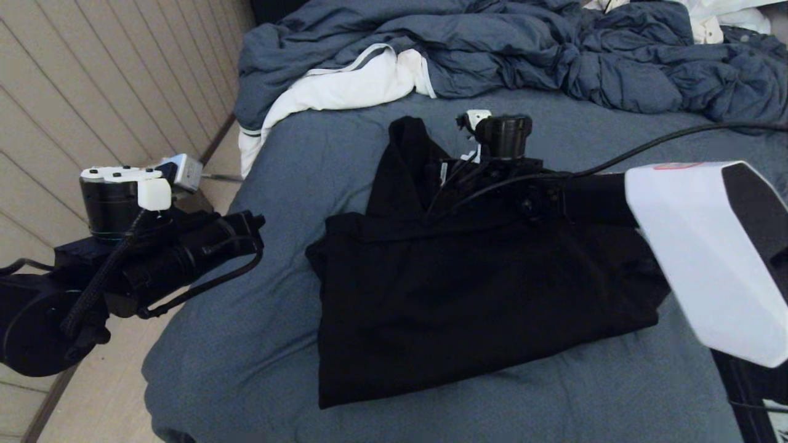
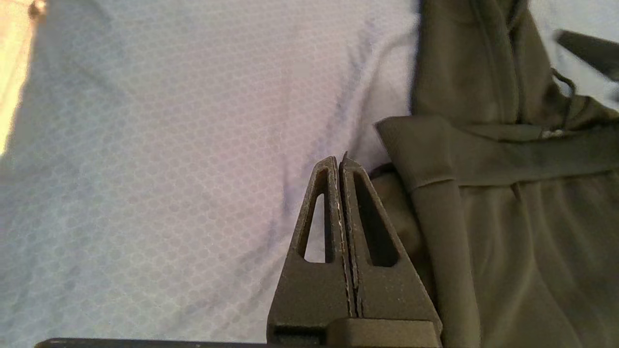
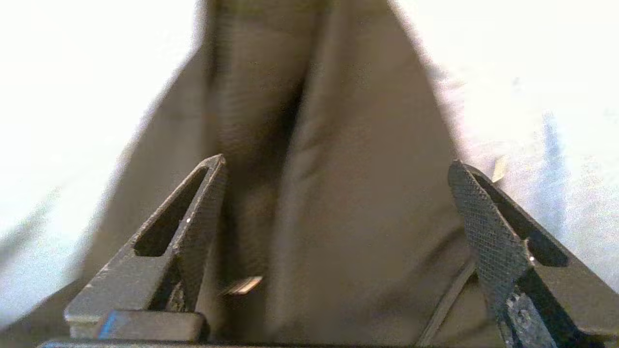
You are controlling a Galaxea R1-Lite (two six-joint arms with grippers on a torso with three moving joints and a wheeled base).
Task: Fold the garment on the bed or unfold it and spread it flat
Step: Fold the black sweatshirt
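Observation:
The garment [image 1: 468, 295], a black hooded sweatshirt, lies folded into a rough rectangle on the bed [image 1: 258, 344], its hood [image 1: 406, 160] pointing toward the far side. My right arm [image 1: 591, 197] reaches in from the right over the collar. In the right wrist view my right gripper [image 3: 336, 166] is open wide just above the hood fabric [image 3: 358, 232], gripping nothing, with a zipper pull [image 3: 242, 285] near one finger. My left gripper [image 2: 341, 159] is shut and empty, hovering over the sheet [image 2: 145, 169] beside the garment's left edge [image 2: 508, 217].
A rumpled blue-grey duvet [image 1: 554, 55] and a white cloth [image 1: 345, 86] are heaped along the far side of the bed. A panelled wall [image 1: 92, 92] and a strip of floor [image 1: 104, 394] run along the left. A black cable [image 1: 646, 147] trails over the sheet at right.

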